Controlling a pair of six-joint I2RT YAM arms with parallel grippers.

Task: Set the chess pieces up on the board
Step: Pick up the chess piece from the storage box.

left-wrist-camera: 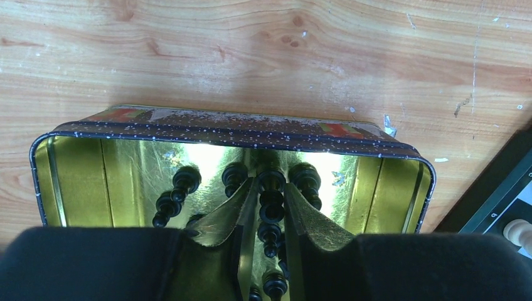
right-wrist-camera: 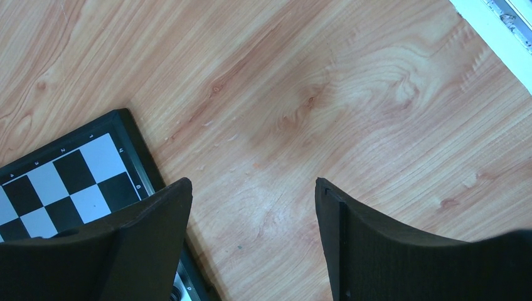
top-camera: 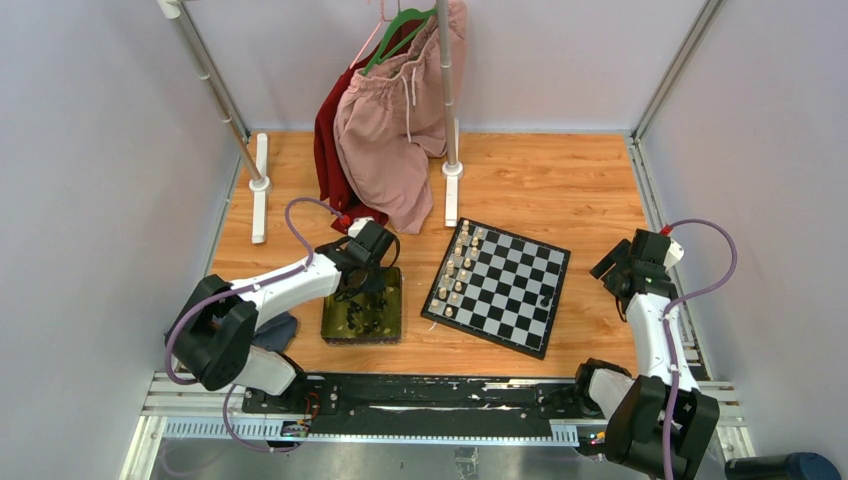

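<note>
- The left gripper (top-camera: 364, 296) points down into the tray (left-wrist-camera: 238, 128), with its tips low among the black pieces (left-wrist-camera: 182, 182).
- Its fingers (left-wrist-camera: 243, 213) stand close together, one on each side of a black piece (left-wrist-camera: 271, 182) that lies lengthwise between them.
- The fingers are touching that piece or just beside it. I cannot tell whether they pinch it.
- More black pieces lie on the tray floor. Two are to the left of the fingers and one is just right of them. One is just left of the tips, and a few sit back between the fingers toward the wrist.
- The tray's far wall is just beyond the fingertips, and bare table (left-wrist-camera: 251, 50) lies past it.
- The board (top-camera: 505, 290) lies on the table to the right of this gripper, apart from the tray and turned at an angle.
- White pieces (top-camera: 458, 265) stand in two rows along the board edge nearest the left gripper.
- One lone black piece (top-camera: 545, 298) sits on the board near the edge on the right gripper's side.
- The right gripper (right-wrist-camera: 252, 183) is spread wide, holds nothing and hangs over bare table.
- A corner of the board is just to the left of it, partly hidden behind its left finger.
</note>
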